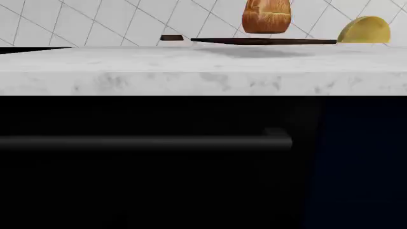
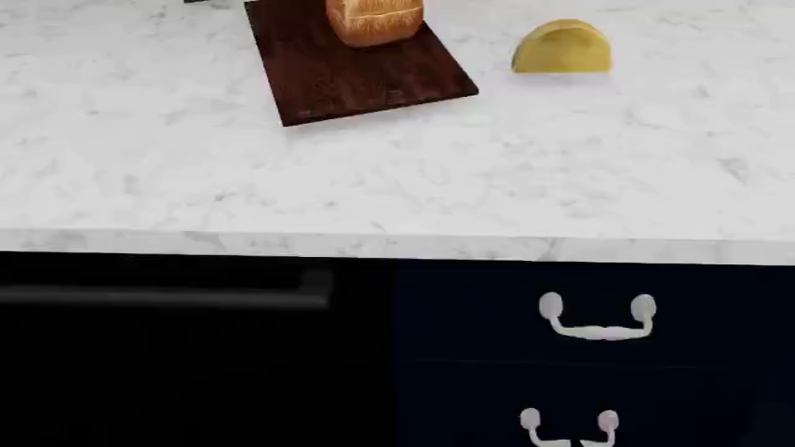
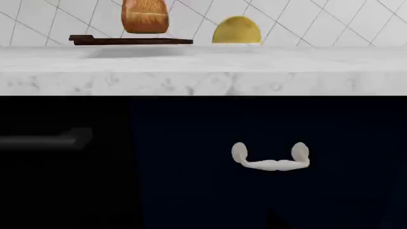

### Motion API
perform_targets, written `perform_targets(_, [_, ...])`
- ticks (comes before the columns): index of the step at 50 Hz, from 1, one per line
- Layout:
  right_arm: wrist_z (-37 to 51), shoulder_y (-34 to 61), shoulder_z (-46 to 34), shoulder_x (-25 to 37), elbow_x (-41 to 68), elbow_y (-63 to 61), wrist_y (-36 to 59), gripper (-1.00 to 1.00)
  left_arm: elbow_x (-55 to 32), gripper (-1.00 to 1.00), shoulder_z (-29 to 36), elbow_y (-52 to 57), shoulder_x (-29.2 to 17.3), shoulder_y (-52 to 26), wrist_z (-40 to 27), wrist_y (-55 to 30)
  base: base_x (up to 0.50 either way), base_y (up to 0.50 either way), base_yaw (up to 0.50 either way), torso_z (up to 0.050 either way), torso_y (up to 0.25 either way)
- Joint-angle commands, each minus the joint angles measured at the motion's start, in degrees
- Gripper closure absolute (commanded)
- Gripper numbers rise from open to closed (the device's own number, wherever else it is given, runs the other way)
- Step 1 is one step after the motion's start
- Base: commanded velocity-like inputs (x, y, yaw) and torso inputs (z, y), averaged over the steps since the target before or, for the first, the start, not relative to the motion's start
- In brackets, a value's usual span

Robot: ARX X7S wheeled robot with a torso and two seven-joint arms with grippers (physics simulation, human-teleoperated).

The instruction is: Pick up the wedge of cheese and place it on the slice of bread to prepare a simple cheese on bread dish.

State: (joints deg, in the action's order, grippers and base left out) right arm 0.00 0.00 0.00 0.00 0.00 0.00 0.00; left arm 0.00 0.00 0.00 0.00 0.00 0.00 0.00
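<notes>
The pale yellow wedge of cheese (image 2: pixel 561 48) stands on the white marble counter (image 2: pixel 372 177), to the right of the dark wooden board (image 2: pixel 354 70). The golden-brown slice of bread (image 2: pixel 372 19) stands upright on the board's far part. Both also show in the left wrist view, the cheese (image 1: pixel 363 30) and the bread (image 1: pixel 266 15), and in the right wrist view, the cheese (image 3: pixel 237 30) and the bread (image 3: pixel 145 15). Neither gripper shows in any view. Both wrist cameras sit just above counter height, facing the cabinet front.
The counter's front edge (image 2: pixel 372 245) runs across the head view. Below it are a dark appliance front with a bar handle (image 2: pixel 162 296) on the left and navy drawers with pale handles (image 2: pixel 597 318) on the right. A white tiled wall (image 3: pixel 318 19) stands behind the counter.
</notes>
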Motion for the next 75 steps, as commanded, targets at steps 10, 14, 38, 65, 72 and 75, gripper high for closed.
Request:
perform_targets(10, [5.1, 0.52, -2.2, 2.07, 0.54, 1.08, 1.45, -1.0, -2.85, -1.0, 1.38, 0.66, -2.14, 0.26, -2.64, 0.86, 0.0, 0.0, 0.0, 0.0, 0.0])
perform_targets(14, [5.78, 0.42, -2.82, 2.56, 0.93, 0.91, 1.51, -1.0, -6.33, -1.0, 1.67, 2.79, -2.81, 1.27, -0.91, 0.78, 0.0, 0.0, 0.0, 0.021, 0.0])
perform_targets(38, [8.44, 0.92, -5.09, 4.5, 2.61, 1.78, 1.74, -1.0, -8.13, -1.0, 4.16, 2.86, -4.82, 1.38, -2.64, 2.53, 0.0, 0.0, 0.0, 0.05, 0.0])
perform_targets(65, [11.58, -0.09, -6.99, 7.78, 2.22, -8.95, 8.12, -1.0, -7.04, -1.0, 5.6, 15.66, -7.7, 1.25, -7.8, -5.8, 0.0, 0.0, 0.0, 0.03, 0.0])
perform_targets(72, [11.51, 0.22, -6.41, 8.86, 3.68, -16.02, 13.08, -1.0, -6.73, -1.0, 5.89, 21.47, -8.61, 0.65, -9.35, -11.33, 0.0, 0.0, 0.0, 0.0, 0.0])
perform_targets(75, [11.51, 0.7, -6.1, 9.38, 4.23, -19.34, 15.32, -1.0, -6.27, -1.0, 5.97, 23.38, -8.99, 0.4, -9.98, -12.49, 0.0, 0.0, 0.0, 0.0, 0.0])
